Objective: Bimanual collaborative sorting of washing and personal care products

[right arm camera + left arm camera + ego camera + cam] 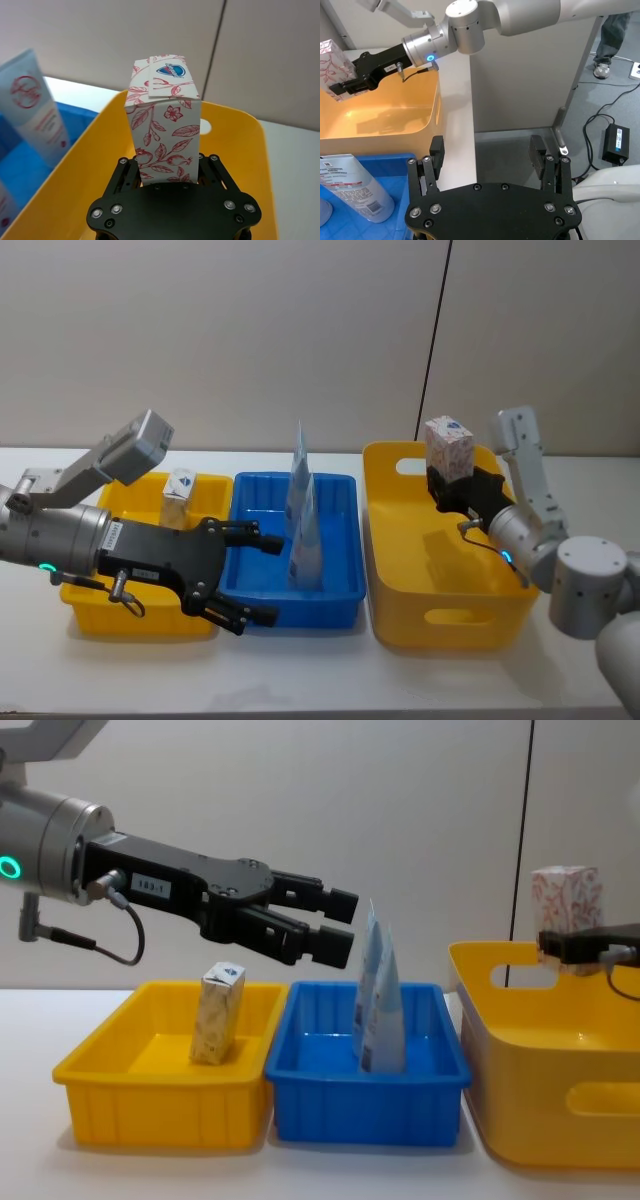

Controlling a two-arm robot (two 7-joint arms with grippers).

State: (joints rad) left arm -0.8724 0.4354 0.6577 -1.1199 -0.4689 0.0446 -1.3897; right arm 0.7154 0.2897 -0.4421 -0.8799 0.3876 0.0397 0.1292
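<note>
The right tool (450, 483) grips the white cardboard carton with red leafy pattern (448, 445) upright over the large yellow plastic tub (430, 632), whose floor lies straight below. The left tool (262, 578), released and empty, hovers beside the pale blue tapered squeeze tubes (303, 530) standing in the blue plastic tray (340, 612).

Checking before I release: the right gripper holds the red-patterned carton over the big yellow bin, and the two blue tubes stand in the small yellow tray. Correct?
One slip: the blue tubes stand in the blue tray, as the chest view shows. The right gripper does hold the red-patterned carton over the big yellow bin.
</note>
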